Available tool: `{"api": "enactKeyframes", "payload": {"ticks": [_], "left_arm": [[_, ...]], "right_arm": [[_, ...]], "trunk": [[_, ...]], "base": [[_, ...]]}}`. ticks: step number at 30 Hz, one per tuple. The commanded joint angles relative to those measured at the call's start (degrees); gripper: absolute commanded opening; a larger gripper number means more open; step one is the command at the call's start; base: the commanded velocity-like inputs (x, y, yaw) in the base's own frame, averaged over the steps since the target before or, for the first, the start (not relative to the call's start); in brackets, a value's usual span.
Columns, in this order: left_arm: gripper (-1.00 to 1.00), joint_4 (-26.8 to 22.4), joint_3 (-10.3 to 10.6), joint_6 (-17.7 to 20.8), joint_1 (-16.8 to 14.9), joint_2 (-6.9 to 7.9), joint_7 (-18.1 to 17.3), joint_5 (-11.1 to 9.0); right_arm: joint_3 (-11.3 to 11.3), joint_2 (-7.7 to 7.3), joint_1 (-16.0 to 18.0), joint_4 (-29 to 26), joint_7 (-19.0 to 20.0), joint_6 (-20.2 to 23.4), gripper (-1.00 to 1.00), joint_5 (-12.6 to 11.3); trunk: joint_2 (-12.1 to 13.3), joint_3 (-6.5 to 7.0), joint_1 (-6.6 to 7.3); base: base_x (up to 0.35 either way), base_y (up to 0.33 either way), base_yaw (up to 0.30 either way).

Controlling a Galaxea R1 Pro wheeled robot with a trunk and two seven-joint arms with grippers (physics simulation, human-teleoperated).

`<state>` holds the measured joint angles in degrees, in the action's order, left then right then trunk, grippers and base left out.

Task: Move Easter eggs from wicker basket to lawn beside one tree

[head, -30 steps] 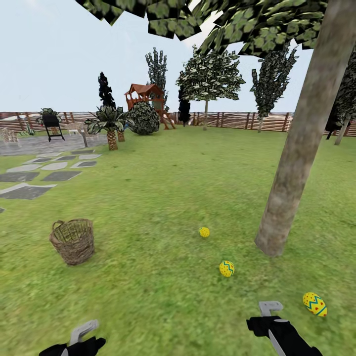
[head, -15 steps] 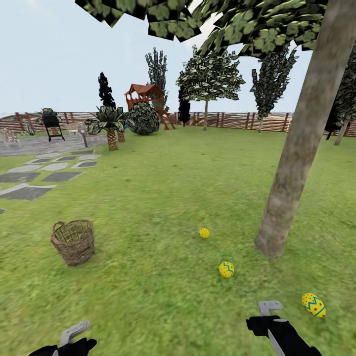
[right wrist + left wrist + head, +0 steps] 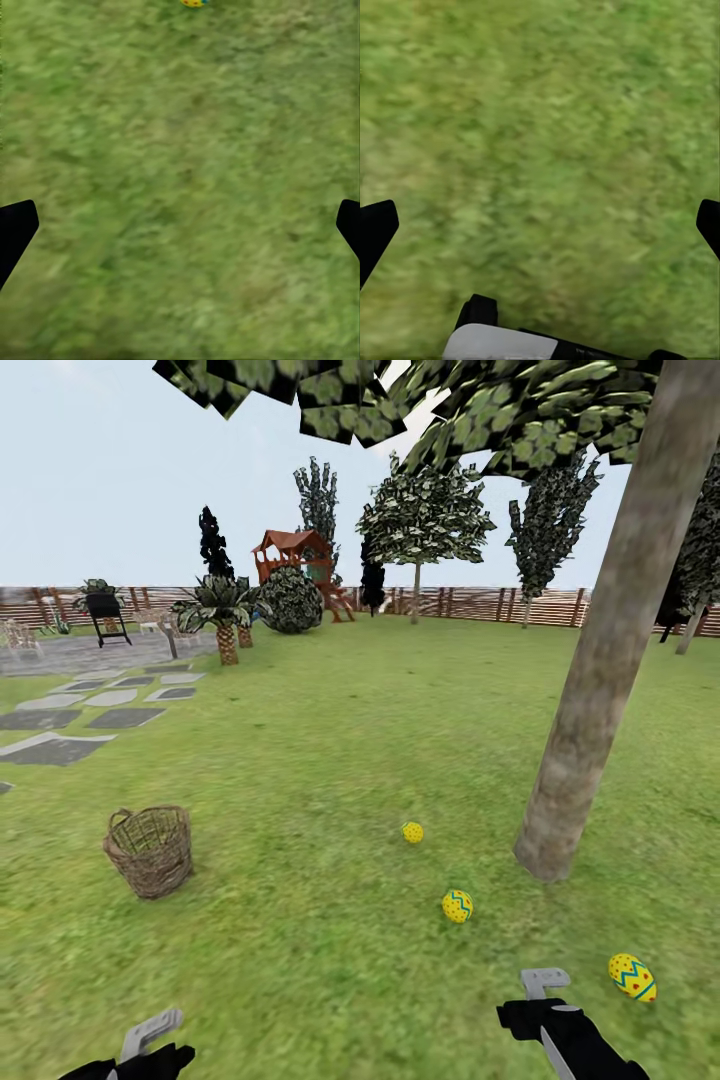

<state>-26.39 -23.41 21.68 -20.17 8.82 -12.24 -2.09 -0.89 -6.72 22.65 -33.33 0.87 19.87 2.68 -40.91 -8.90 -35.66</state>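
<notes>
Green lawn (image 3: 330, 740) wide open between wicker basket (image 3: 149, 850) and tree (image 3: 600, 660); three Easter eggs (image 3: 457, 906) near trunk. Left end effector (image 3: 540, 225) and right end effector (image 3: 180, 225) spread wide, apparently empty.

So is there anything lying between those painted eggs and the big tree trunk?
Nothing visible. The three Easter eggs already lie on the lawn near the tree, with only bare grass between.

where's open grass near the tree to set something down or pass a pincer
Bare lawn lies between the wicker basket and the eggs. Grass below the right pincer is open too. It is busier by the tree, where the far egg, middle egg and near egg lie.
</notes>
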Motion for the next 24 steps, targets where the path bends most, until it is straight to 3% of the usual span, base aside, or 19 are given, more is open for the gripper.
{"api": "enactKeyframes", "payload": {"ticks": [1,24], "left_arm": [[1.00,0.4,-0.3,0.5,0.0,-0.01,-0.2,-0.2],[1.00,2.4,-0.2,0.5,0.0,-0.01,-0.2,-0.3]], "right_arm": [[-0.1,0.06,0.0,-0.1,0.1,0.3,1.00,0.3],[-0.1,0.39,0.0,0.0,0.0,0.5,1.00,0.3]], "trunk": [[0.3,0.09,0.21],[9.6,4.22,5.26]], "base": [[0.000,0.000,0.000],[0.000,0.000,0.000]]}}
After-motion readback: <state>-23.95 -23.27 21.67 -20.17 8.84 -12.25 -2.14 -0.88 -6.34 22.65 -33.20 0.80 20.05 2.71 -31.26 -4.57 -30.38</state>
